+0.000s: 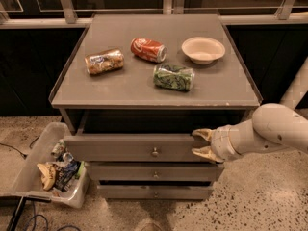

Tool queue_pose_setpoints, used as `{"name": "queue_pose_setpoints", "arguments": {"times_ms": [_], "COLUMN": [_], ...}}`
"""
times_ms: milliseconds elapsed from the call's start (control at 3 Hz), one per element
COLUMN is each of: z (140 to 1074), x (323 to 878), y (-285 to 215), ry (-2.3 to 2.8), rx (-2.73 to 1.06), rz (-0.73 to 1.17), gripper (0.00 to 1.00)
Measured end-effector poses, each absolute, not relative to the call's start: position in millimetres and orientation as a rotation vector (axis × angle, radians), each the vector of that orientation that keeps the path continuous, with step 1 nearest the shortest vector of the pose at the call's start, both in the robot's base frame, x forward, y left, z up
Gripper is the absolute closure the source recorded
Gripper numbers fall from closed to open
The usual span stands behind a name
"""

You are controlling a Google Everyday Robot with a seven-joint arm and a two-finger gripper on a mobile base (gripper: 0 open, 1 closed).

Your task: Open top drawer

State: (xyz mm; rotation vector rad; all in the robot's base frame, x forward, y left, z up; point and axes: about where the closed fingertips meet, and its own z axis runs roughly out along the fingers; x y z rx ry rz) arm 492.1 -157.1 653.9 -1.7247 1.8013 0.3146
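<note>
Gripping top drawer front's right end, gripper, drawer partly out

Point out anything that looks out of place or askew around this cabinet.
Three cans lie tipped on their sides on the top: a red can, a green can and a tan can, beside an upright bowl. The gripper sits at the top drawer's right edge, away from the knob.
</note>
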Motion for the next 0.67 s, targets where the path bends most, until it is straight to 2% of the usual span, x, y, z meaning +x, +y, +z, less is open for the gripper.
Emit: {"name": "queue_pose_setpoints", "arguments": {"times_ms": [667], "z": [660.5], "x": [492.7], "y": [-157.0], "ry": [1.801], "rx": [-1.725], "rz": [0.314], "gripper": [1.00]}}
